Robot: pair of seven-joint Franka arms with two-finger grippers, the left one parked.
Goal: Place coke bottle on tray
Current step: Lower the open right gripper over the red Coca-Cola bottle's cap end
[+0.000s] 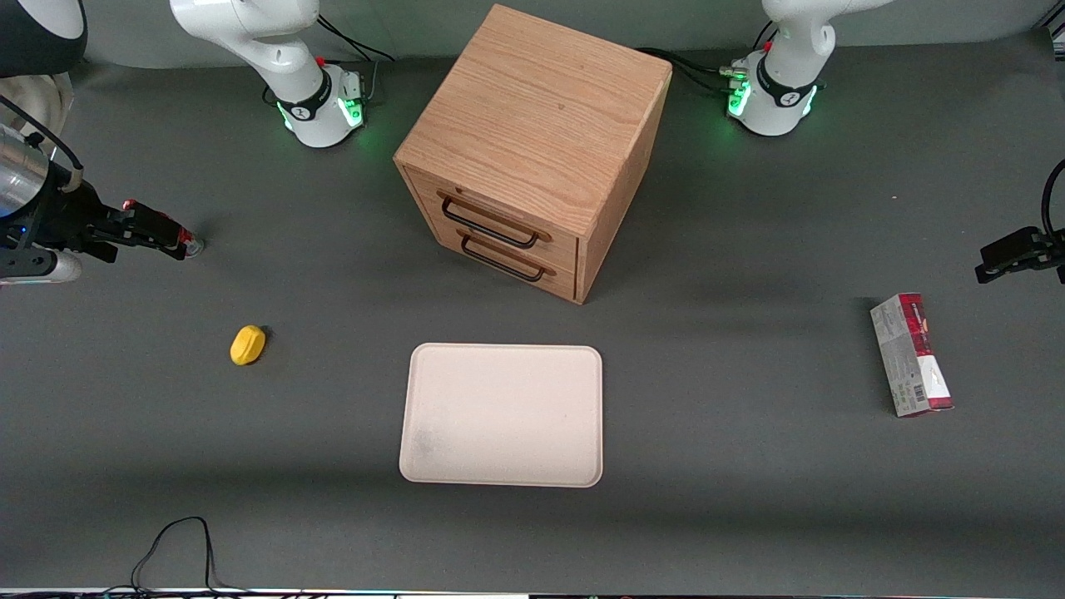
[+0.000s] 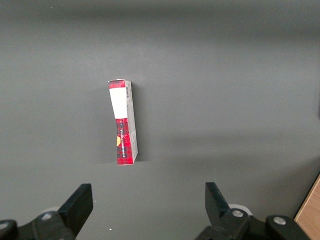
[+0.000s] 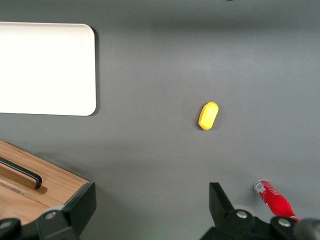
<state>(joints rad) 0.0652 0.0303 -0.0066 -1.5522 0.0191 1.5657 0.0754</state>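
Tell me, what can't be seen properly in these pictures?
- coke bottle: partly covered by the open hand, which hangs high above it, off to one side, at the working arm's end of the table, in both the right wrist and front views.
- cabinet: drawers shut, so the contents are hidden.
- carton: print too small to read, front view.

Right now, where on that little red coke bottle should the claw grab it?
Probably across the red middle of the coke bottle, from above: it lies flat on the table, slim enough to pinch. The gripper hangs open high above the table, off to one side of it, not over it yet.
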